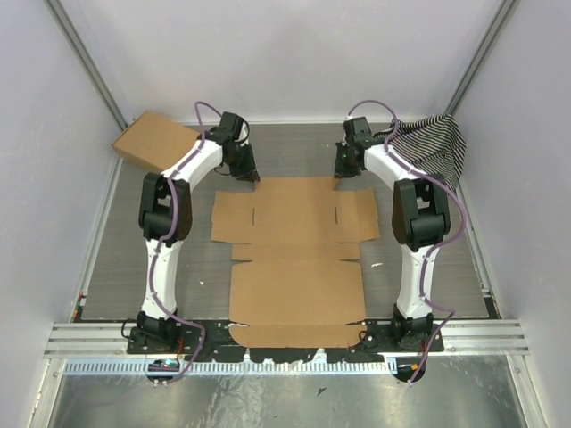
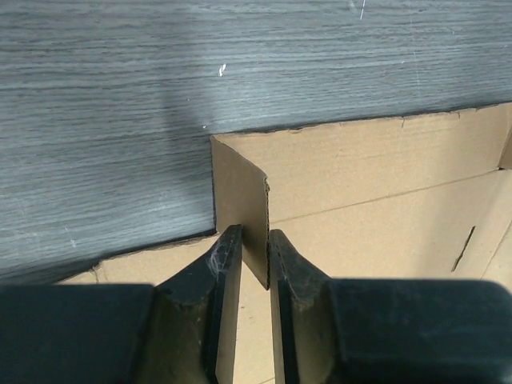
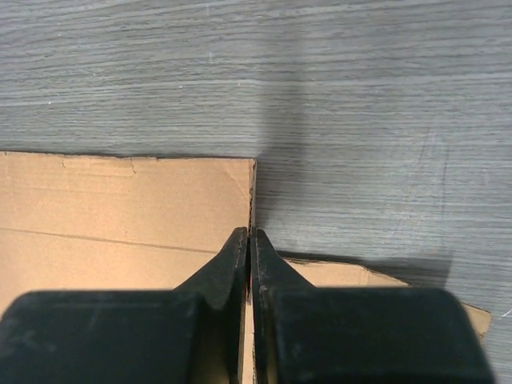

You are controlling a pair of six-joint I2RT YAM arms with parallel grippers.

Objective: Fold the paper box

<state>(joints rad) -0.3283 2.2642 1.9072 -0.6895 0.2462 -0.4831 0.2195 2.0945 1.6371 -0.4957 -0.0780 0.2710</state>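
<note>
Brown corrugated-cardboard paper box lies mostly flat on the grey wood-grain desk, between the arms. At its far edge the left tool and right tool each pinch a small upright flap (jaws nearly together). Walls and lid are not yet folded.

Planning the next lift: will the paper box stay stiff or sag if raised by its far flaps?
Likely hinges at its creases: the paper box lies as a flat scored sheet, two flaps upright. Probably light, being thin corrugated card, so a push may slide it.
</note>
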